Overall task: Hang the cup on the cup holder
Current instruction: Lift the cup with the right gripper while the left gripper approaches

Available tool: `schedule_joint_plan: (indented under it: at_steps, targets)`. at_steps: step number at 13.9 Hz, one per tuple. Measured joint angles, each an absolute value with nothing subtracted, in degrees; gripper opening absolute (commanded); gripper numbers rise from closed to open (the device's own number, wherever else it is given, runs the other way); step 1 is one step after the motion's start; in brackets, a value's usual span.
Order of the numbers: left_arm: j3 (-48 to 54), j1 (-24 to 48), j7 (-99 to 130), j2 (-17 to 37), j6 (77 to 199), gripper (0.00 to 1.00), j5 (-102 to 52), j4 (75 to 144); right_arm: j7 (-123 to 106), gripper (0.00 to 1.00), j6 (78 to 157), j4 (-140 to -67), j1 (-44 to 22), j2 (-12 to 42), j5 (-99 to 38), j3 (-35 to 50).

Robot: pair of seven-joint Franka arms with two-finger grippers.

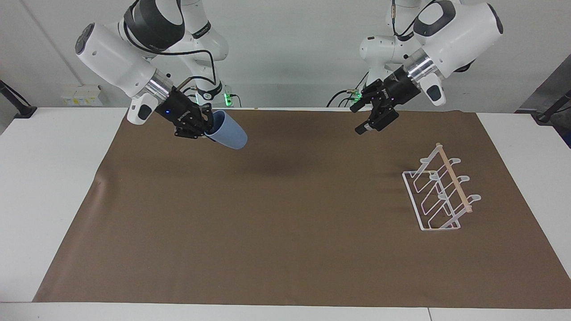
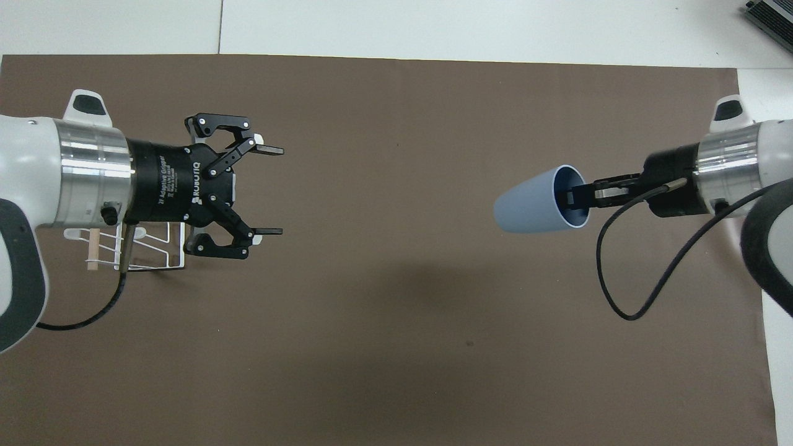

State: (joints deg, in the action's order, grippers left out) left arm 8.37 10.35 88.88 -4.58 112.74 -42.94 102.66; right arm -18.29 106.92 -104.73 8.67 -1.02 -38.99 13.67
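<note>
From across the desk, the right end effector (image 1: 206,127) holds the cup (image 1: 228,132) aloft, clamped on its rim; the cup holder (image 1: 439,191) stands clear. Overhead, the left end effector (image 2: 267,191) shows fingers apart, its arm hiding most of the cup holder (image 2: 152,248).

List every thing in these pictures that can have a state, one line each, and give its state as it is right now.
cup: held in the air on its side, base pointing toward the left arm's end.
right gripper: shut on the cup's rim, over the brown mat.
left gripper: open, empty, over the mat.
cup holder: standing on the mat, prongs bare.
</note>
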Motion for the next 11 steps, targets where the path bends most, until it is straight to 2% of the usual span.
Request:
schedule_joint_plan:
  at_steps: [4,11]
  targets:
    - [8.51,18.18,95.54,-4.80,118.48,1.00,-43.00,103.08,-18.64,0.00,115.51,-110.17,6.27,-3.32,-49.75,19.99]
    - [8.51,21.81,99.87,-7.89,124.49,1.00,-43.00,110.77,-18.81,0.00,117.53,-112.29,4.54,-5.61,-62.42,23.59]
